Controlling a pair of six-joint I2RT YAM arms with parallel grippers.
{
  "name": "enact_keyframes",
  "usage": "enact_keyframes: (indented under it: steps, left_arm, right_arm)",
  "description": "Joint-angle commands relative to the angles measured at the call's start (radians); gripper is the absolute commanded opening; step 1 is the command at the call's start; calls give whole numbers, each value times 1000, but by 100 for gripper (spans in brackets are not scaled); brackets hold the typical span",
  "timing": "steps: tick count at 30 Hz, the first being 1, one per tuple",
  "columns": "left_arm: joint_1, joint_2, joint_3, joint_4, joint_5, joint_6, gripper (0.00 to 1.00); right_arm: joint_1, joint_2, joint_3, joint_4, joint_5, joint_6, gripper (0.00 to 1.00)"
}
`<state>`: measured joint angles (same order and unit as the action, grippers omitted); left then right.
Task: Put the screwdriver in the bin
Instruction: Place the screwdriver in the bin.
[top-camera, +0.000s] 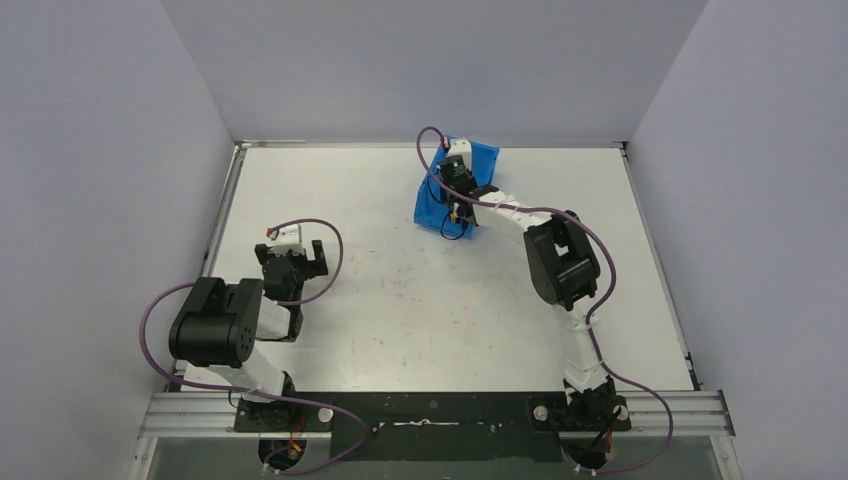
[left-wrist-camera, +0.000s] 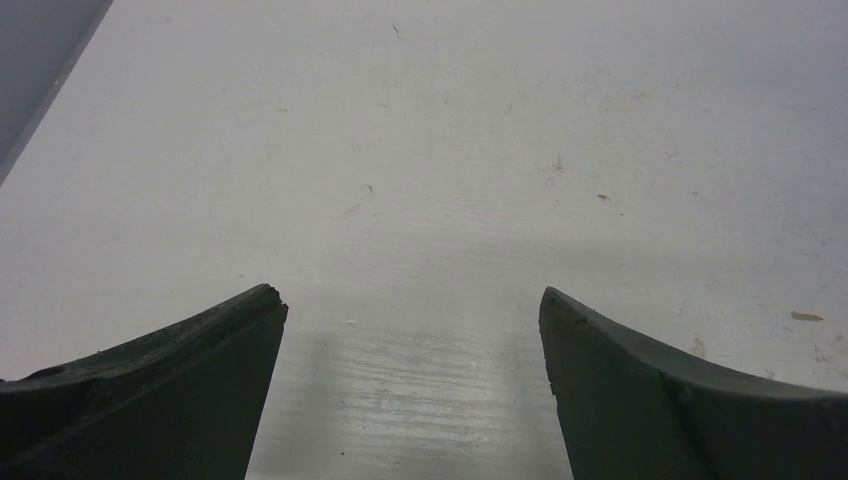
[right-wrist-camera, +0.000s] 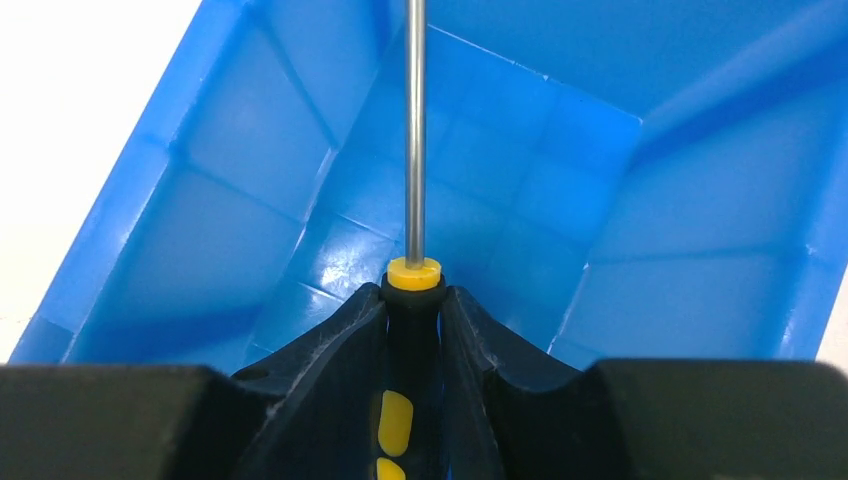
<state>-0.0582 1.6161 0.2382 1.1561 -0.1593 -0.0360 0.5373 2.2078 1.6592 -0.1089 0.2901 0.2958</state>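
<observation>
- One pale, lightly scuffed worktop (top-camera: 400, 300) carries everything, with grey walls on three sides.
- Two arms stand at its near edge. The left arm (top-camera: 215, 330) is folded low on the left side, and the right arm (top-camera: 560, 265) reaches toward the far middle.
- The bin (top-camera: 487, 160) sits at the far middle of the worktop, bright blue and open at the top. It is turned at an angle, and the right arm's wrist hangs over it.
- The left gripper (left-wrist-camera: 410, 295) hovers just above bare worktop with its fingers spread wide and nothing between them, well apart from the bin.
- The right gripper (right-wrist-camera: 414, 300) is clamped tightly on the black-and-yellow handle, pointing down into the bin's ribbed interior (right-wrist-camera: 200, 200).
- The screwdriver (right-wrist-camera: 414, 200) is held in that grasp over the bin's open top. Its thin metal shaft runs straight out from the yellow collar toward the blue floor, and the tip is out of view.
</observation>
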Motion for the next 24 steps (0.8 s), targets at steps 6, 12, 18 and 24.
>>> enact_keyframes:
  steps: [6, 12, 18, 24]
  left_arm:
    - [-2, -5, 16, 54, 4, 7, 97]
    - [-2, -5, 16, 55, 4, 7, 97]
    - [-2, -5, 16, 54, 4, 7, 97]
    - [-2, -5, 16, 54, 4, 6, 97]
  right_arm:
    - [-2, -59, 20, 44, 1, 14, 32]
    - [-1, -85, 46, 17, 2, 24, 41]
    - [-1, -129, 53, 2, 6, 24, 60]
    - [2, -174, 83, -35, 8, 19, 68]
